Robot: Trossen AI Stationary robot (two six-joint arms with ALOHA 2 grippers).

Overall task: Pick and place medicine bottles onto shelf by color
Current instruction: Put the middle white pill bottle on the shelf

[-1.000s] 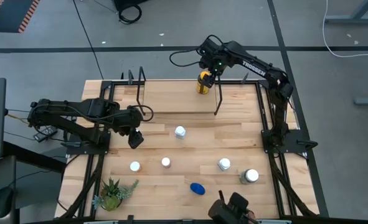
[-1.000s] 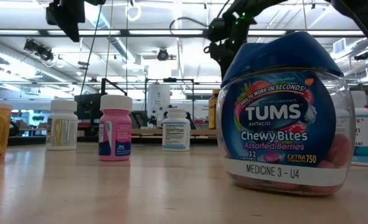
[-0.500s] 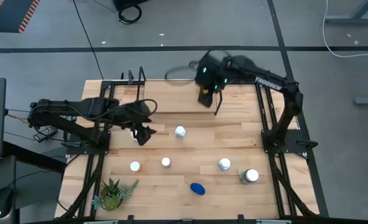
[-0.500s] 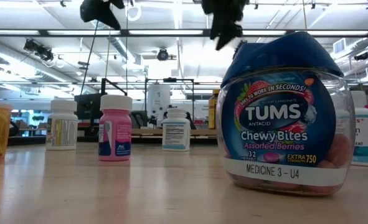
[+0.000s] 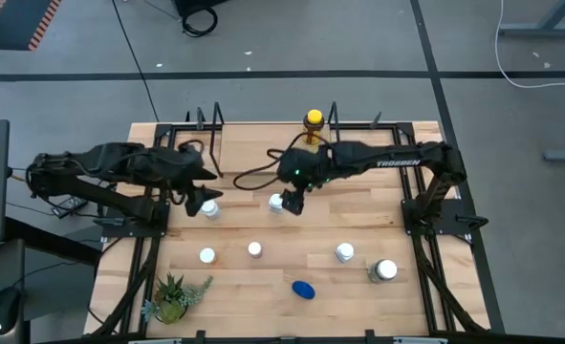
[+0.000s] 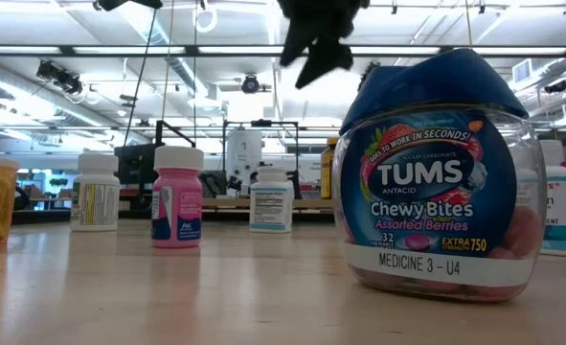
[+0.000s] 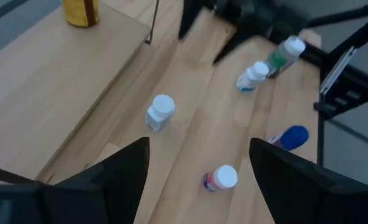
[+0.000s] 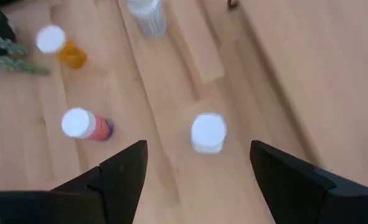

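Observation:
The yellow-amber bottle point(image 5: 313, 119) stands on the light-wood shelf point(image 5: 263, 148) at the table's far side. My right gripper point(image 5: 292, 203) is open and empty, hanging above a white bottle point(image 8: 207, 132) that stands on the table's middle; it also shows in the low view point(image 6: 313, 46). My left gripper point(image 5: 198, 199) is open and empty beside a clear-greyish bottle point(image 5: 210, 208). A pink bottle point(image 8: 87, 124), an orange bottle point(image 8: 64, 48), a white bottle point(image 5: 344, 252), a green one point(image 5: 384, 270) and a blue bottle point(image 5: 303, 289) stand nearer the near edge.
A small potted green plant point(image 5: 172, 298) stands at the near left corner. Black wire end frames point(image 5: 212, 129) rise at the shelf's ends. Black rails point(image 5: 411, 182) run along the table's left and right sides.
My right gripper has left the yellow-amber bottle on the shelf and swung toward the near-left, ending over the white bottle at the table's middle. The yellow-amber bottle stays upright on the shelf. My left gripper has risen a little, uncovering the clear-greyish bottle.

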